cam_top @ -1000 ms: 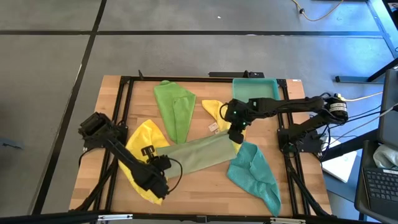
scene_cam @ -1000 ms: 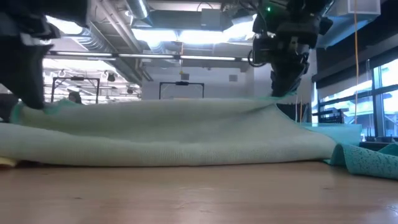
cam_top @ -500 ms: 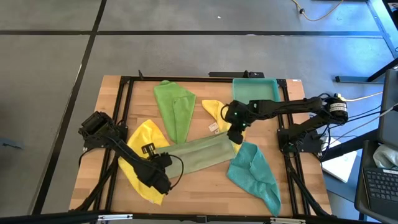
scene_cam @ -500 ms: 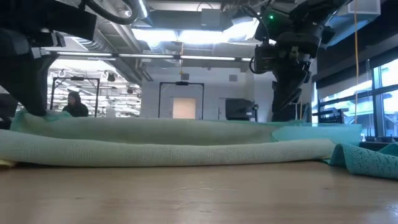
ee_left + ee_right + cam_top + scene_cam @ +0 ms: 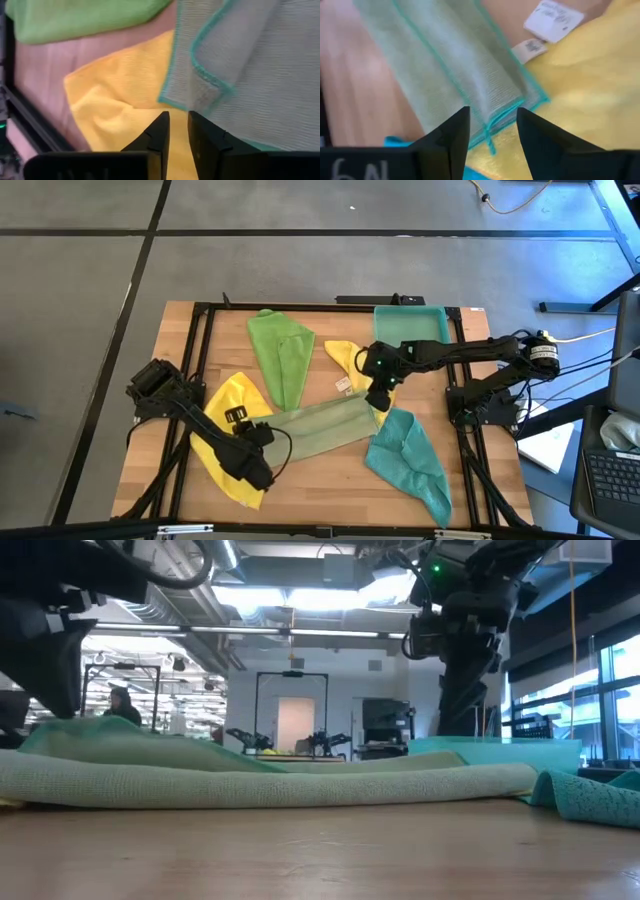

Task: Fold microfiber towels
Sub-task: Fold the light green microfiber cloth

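Wooden bench carries a folded olive towel, with left gripper and right gripper both released at its ends.

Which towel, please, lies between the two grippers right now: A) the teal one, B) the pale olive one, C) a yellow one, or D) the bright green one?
B: in the high view the pale olive towel stretches from the left gripper to the right gripper, folded into a long strip.
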Robot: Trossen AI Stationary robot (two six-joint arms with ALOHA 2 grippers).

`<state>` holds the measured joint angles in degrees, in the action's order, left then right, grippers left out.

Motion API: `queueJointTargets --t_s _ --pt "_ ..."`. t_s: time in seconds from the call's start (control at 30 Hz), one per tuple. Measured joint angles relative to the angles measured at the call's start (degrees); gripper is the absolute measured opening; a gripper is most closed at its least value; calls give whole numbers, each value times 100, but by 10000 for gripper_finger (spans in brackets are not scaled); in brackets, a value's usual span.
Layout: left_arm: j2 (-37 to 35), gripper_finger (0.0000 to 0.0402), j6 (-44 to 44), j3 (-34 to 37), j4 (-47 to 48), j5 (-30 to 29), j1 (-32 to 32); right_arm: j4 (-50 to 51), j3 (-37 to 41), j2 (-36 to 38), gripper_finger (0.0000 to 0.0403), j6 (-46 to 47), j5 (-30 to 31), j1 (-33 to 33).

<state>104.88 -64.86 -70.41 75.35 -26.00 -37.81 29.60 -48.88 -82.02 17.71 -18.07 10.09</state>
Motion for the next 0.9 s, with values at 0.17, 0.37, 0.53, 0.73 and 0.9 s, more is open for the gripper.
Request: queueJointTargets --t_s 0.17,0.37,0.53,0.73,0.9 --pt "-11 66 61 0 141 2 151 344 -4 0 165 -382 -730 -92" --pt "-31 67 96 2 158 -172 150 760 -4 0 165 -1061 95 -363" --pt "-31 67 66 2 179 -207 153 710 -4 0 165 -1115 243 -370" --pt "-31 67 -240 2 184 -210 189 229 41 0 165 -1950 449 -598" --pt "-31 67 -258 2 201 -206 188 -207 81 -213 164 -1144 446 -535"
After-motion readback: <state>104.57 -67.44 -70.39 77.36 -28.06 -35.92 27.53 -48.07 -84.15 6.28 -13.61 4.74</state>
